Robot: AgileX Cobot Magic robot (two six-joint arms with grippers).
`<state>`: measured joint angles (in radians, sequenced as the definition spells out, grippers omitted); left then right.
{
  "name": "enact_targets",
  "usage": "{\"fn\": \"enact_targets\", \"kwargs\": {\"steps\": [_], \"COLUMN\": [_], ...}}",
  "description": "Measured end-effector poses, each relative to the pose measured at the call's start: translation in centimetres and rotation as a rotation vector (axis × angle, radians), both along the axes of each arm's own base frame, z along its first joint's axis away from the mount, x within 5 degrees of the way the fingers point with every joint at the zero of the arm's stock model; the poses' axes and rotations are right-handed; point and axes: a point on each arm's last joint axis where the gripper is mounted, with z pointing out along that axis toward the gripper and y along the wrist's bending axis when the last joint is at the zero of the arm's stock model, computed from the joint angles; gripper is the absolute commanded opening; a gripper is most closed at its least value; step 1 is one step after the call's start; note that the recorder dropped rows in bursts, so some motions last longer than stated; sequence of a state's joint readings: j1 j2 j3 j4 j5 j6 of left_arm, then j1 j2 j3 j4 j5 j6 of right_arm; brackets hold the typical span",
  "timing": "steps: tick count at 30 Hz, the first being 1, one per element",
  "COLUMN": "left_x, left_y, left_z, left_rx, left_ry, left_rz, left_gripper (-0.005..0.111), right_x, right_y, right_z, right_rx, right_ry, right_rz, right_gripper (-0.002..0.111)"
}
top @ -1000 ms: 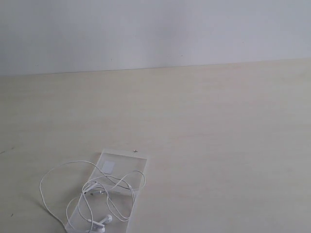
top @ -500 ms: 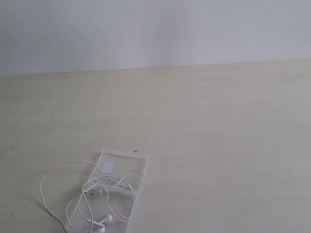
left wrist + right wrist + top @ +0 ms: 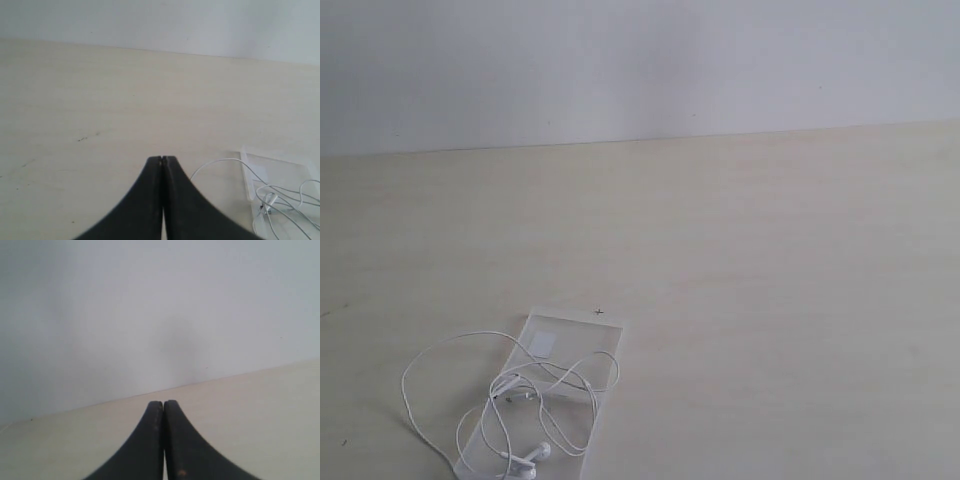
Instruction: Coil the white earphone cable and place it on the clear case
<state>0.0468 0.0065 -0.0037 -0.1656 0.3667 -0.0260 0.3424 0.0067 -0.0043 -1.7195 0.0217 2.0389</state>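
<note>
Above the table (image 3: pixel 770 300), the left gripper (image 3: pixel 163 159) and right gripper (image 3: pixel 163 402) are hovering clenched and empty, apparently parked before approach, while the clear case (image 3: pixel 582 342) is lying open near the left gripper with the white earphone cable (image 3: pixel 516 381) sprawling uncoiled across it

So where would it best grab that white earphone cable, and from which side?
Probably the wide loop of the white earphone cable that lies on the bare table beside the clear case. There it is a single flat strand, apart from the tangle on the case, so a hand coming straight down could pinch it alone. The left hand, shut now, looks nearer.
</note>
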Motion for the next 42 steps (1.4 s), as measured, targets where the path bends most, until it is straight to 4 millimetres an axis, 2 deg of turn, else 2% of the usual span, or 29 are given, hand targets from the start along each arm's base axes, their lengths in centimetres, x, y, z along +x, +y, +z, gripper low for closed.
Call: {"fn": "enact_targets", "kwargs": {"steps": [12, 24, 39, 42], "left_x": [0.0, 0.0, 0.0, 0.0], "left_y": [0.0, 0.0, 0.0, 0.0], "left_z": [0.0, 0.0, 0.0, 0.0], "left_rx": [0.000, 0.000, 0.000, 0.000], "left_ry": [0.000, 0.000, 0.000, 0.000], "left_rz": [0.000, 0.000, 0.000, 0.000], "left_gripper": [0.000, 0.000, 0.000, 0.000], "right_x": [0.1, 0.1, -0.2, -0.1], "right_y": [-0.4, -0.1, 0.1, -0.2], "right_z": [0.0, -1.1, -2.5, -2.6], "right_rx": [-0.012, -0.275, -0.331, -0.325], "right_ry": [0.016, 0.041, 0.185, 0.196], "right_rz": [-0.044, -0.018, 0.026, -0.027], "right_gripper": [0.000, 0.000, 0.000, 0.000]}}
